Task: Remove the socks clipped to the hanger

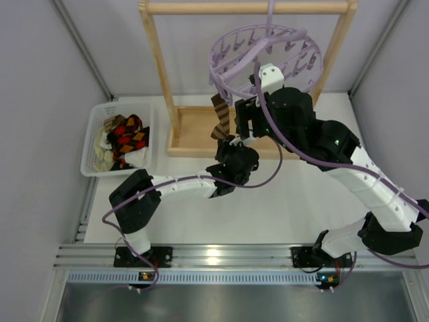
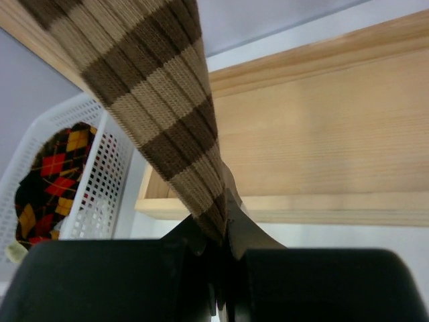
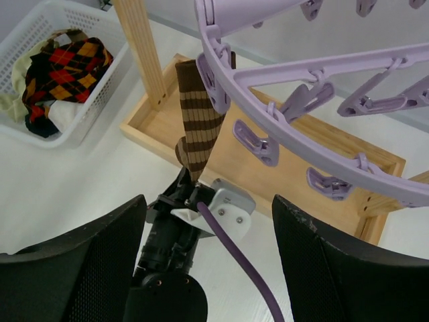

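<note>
While the lavender ring hanger [image 3: 322, 62] is hanging from the wooden rack [image 1: 157, 74] near the desk's far edge, one brown-and-tan striped sock [image 3: 198, 127] is dangling from a clip [image 3: 211, 87] on its left rim. The left end effector [image 2: 218, 228] is clamping the sock's lower end. The right end effector [image 1: 247, 119] is hovering beside the ring, fingers apart, gripping nothing. The sock is running almost vertically, top in the clip, bottom pointing down at the desk. It is looking light, soft and stretchy, so a pull will probably stretch it first; gripping nearer the clip might release it sooner. Argyle socks [image 1: 127, 137] are lying in the white basket [image 1: 90, 144] by the desk's left edge.
</note>
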